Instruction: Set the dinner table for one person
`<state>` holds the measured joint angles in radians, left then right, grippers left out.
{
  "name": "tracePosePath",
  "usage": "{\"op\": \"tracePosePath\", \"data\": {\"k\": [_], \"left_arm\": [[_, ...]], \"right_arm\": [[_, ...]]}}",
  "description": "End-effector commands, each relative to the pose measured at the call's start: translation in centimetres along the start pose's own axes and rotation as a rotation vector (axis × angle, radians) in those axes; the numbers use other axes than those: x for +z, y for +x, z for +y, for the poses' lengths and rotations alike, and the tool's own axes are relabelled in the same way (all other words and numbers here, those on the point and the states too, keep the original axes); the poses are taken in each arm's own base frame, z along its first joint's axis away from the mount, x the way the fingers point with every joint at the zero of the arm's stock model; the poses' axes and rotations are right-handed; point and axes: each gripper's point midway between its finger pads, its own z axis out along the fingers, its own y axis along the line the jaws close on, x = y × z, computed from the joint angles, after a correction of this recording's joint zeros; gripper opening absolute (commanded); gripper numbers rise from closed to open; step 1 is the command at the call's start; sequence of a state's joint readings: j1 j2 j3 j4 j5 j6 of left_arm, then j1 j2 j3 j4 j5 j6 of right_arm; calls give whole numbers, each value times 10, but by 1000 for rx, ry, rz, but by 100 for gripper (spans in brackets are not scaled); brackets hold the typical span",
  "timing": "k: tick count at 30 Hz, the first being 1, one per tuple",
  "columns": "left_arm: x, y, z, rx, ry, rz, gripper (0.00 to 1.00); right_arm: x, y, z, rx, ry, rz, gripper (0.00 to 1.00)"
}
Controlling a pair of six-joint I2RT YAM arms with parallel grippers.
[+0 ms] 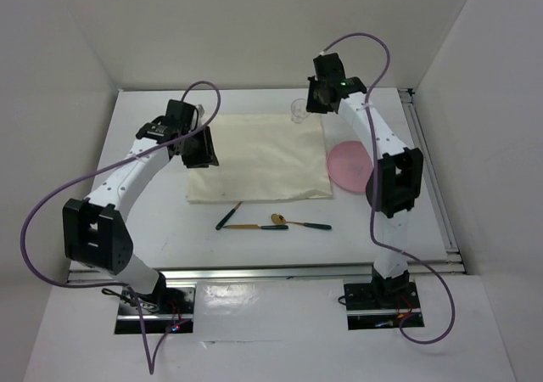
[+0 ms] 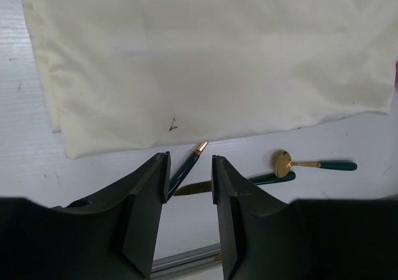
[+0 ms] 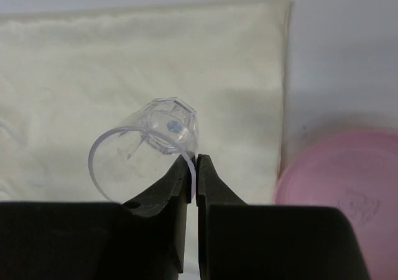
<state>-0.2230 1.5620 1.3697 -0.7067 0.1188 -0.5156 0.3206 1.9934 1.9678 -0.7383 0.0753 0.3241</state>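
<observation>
Dinner table [image 1: 153,221]: matte white top filling the work area, metal rails along its near and right edges. Both arm bases sit at the near edge.

On it, central: one cream cloth [image 1: 259,157], laid flat as the place mat. Its edges are a little rumpled in the left wrist view.

Just right of the cloth: one pink plate [image 1: 349,165], on bare table, not yet on the mat.

Near side of the cloth, on bare table: three pieces of cutlery, loosely scattered and unsorted. One is a spoon [image 2: 311,163] with a gold bowl and green handle. One is a gold-bladed piece [image 2: 249,182] with a green handle. One is a slim green-handled piece [image 2: 186,165] with a gold tip; fork or knife, cannot tell.

One clear plastic cup [image 3: 146,149], at the far right corner of the cloth. The right gripper [image 3: 196,165] is clenched on its wall, one finger inside the rim and one outside. That grip probably suits a thin cup too wide to span. The mouth faces the wrist camera. Whether its base touches the cloth, cannot tell.

Left gripper [image 2: 189,168]: fingers released, parted, grasping nothing. It hangs above the cloth's near left part and is angled toward the cutlery, probably staged for a pick there.

Judgement: early stage; mat down, cup in hand, plate and cutlery unplaced.
</observation>
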Motion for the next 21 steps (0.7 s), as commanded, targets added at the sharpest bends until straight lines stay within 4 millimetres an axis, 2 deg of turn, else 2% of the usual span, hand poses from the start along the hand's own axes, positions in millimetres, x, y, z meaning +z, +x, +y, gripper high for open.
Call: {"op": "tracePosePath", "data": {"k": [1, 2, 3, 5, 6, 7, 8, 9, 10, 13, 15, 17, 19, 20, 21], "left_arm": [[-10, 10, 10, 56, -23, -12, 50], [-10, 16, 13, 55, -27, -4, 52], [-6, 28, 12, 60, -14, 21, 54], [-7, 39, 11, 69, -1, 29, 58], [-4, 54, 14, 77, -7, 63, 59], [-2, 59, 13, 74, -3, 65, 59], [-1, 65, 12, 83, 2, 68, 62], [2, 81, 11, 92, 2, 102, 65], [3, 85, 8, 104, 12, 99, 67], [9, 106, 4, 104, 25, 121, 71], [14, 113, 6, 104, 18, 126, 72], [17, 118, 5, 103, 19, 134, 72], [20, 128, 6, 110, 3, 160, 74], [20, 127, 8, 111, -9, 154, 74], [20, 129, 8, 93, -23, 157, 82]], "right_arm": [[22, -30, -9, 7, 97, -57, 0], [45, -21, -13, 3, 121, -29, 0], [45, -33, -11, 6, 124, -59, 0], [61, -28, -18, 10, 138, -40, 0], [70, -28, -17, 11, 135, -48, 0], [71, -32, -19, 30, 128, -60, 0], [80, -25, -19, 28, 124, -42, 0], [89, -19, -24, 32, 126, -23, 0], [93, -16, -21, 44, 108, -17, 0], [109, -6, -34, 65, 123, 13, 0], [117, 0, -36, 64, 126, 22, 0], [122, 3, -46, 69, 151, 28, 0], [132, 14, -47, 68, 151, 54, 0], [132, 13, -50, 86, 138, 59, 0], [137, 15, -49, 86, 129, 62, 0]]}}
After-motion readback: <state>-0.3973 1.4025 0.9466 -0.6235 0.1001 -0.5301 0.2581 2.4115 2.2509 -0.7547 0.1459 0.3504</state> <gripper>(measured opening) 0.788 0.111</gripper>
